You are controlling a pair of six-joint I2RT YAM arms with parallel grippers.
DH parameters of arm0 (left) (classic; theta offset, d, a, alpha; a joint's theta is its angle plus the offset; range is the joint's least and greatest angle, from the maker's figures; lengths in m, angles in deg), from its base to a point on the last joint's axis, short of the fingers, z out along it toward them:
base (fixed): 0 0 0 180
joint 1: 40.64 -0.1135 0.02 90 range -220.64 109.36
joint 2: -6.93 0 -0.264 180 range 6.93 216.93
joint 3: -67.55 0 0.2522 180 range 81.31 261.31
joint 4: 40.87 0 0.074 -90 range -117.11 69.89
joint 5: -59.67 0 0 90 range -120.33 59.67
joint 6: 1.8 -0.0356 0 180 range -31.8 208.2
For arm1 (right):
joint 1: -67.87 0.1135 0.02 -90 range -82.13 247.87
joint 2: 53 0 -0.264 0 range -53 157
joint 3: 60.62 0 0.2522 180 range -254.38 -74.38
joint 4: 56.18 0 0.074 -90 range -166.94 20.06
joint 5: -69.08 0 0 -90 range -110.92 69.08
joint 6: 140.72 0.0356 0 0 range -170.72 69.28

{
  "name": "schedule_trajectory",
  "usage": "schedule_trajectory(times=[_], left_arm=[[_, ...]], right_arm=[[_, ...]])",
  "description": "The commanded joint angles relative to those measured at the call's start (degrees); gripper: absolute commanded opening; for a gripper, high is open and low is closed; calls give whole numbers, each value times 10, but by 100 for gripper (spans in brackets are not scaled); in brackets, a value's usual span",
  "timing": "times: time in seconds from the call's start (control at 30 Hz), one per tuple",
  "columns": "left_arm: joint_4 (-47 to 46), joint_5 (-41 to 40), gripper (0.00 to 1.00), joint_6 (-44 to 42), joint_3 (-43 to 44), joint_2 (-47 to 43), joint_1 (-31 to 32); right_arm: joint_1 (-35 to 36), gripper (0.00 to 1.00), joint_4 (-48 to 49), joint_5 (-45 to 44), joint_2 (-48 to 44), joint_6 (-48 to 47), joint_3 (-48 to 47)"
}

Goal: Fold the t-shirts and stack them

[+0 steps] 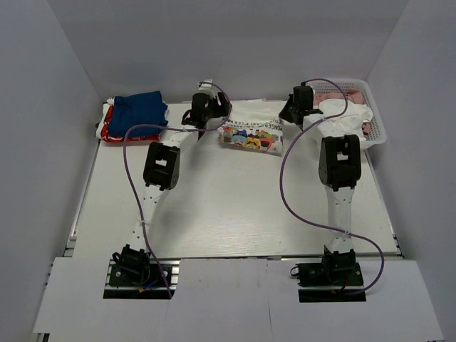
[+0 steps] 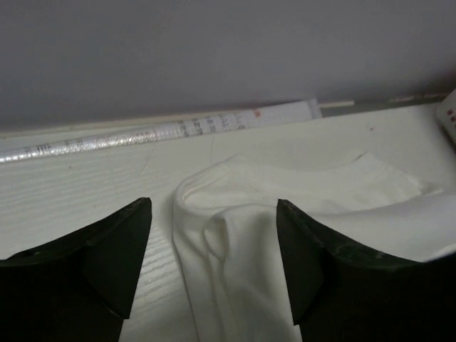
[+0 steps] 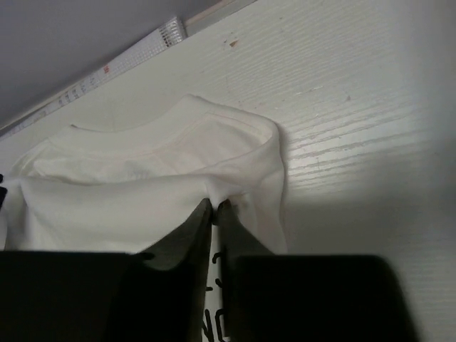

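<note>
A white basket (image 1: 377, 132) sits at the table's far right corner, filled with pale pink and white cloth, and the right arm reaches up just beside its near-left side. At the far left corner a folded blue shirt (image 1: 140, 112) lies on top of a red shirt (image 1: 112, 134), close to the left wall. Between these, near the far edge, lies the white shirt (image 1: 248, 114), partly folded with its colourful cartoon print (image 1: 249, 137) facing up on the near flap. Both arms lean over it from either side, and their purple cables (image 1: 283, 187) loop above the table. The left claw (image 2: 214, 249) stands wide open with its dark fingers (image 2: 107, 260) either side of the shirt's rolled left edge, gripping nothing. The right claw (image 3: 214, 208) is closed tight, pinching a fold of the white cloth just below the collar. The table (image 1: 235, 206) is white with a fine wood grain, boxed in by plain grey walls (image 1: 235, 35) at the back and both sides. A marked strip (image 2: 142, 135) like a ruler runs along the far edge where the table meets the back wall, just behind the shirt. The near and middle table in front of the shirt is bare, and the shirt pile and basket narrow the far corners.
</note>
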Motion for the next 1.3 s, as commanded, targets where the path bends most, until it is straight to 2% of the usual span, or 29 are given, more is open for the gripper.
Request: schedule_trajectory(times=[0.0,0.07,0.1,0.13,0.2,0.23,0.3,0.33,0.4,0.53,0.6,0.7,0.9,1.0,1.23,1.27], left_arm=[[-54,-5,83,-16,32,-62,-4],[-36,-11,99,-24,26,-84,-4],[-28,-11,99,-31,26,-97,-4],[-18,-11,99,-31,19,-126,-4],[18,-11,99,-37,1,-161,1],[29,-5,99,-37,-26,-178,9],[60,16,99,-37,-61,-230,17],[60,54,99,-37,-98,-244,23],[68,88,99,9,-134,-276,31],[34,178,99,44,-234,-288,41],[34,178,99,44,-243,-274,48],[55,220,99,56,-243,-232,48],[97,220,99,82,-230,-149,42],[128,205,99,77,-235,-143,37],[148,125,99,31,-380,-248,49],[155,125,99,26,-415,-262,49]], right_arm=[[-8,27,74,-21,-57,5,20],[-8,65,58,-4,-69,-15,6],[-8,82,55,12,-76,-23,6],[-5,90,53,24,-86,-35,6],[-2,90,25,24,-100,-43,10],[0,90,23,56,-107,-43,17],[2,90,35,73,-148,-32,74],[6,90,64,98,-178,-27,110],[9,90,79,119,-198,-8,159],[11,90,165,192,-226,36,246],[7,90,176,238,-210,56,257],[4,90,197,272,-185,74,291],[2,90,165,269,-127,76,297],[-3,90,135,247,-114,78,321],[4,90,87,219,-160,56,411],[9,90,86,219,-170,46,458]])
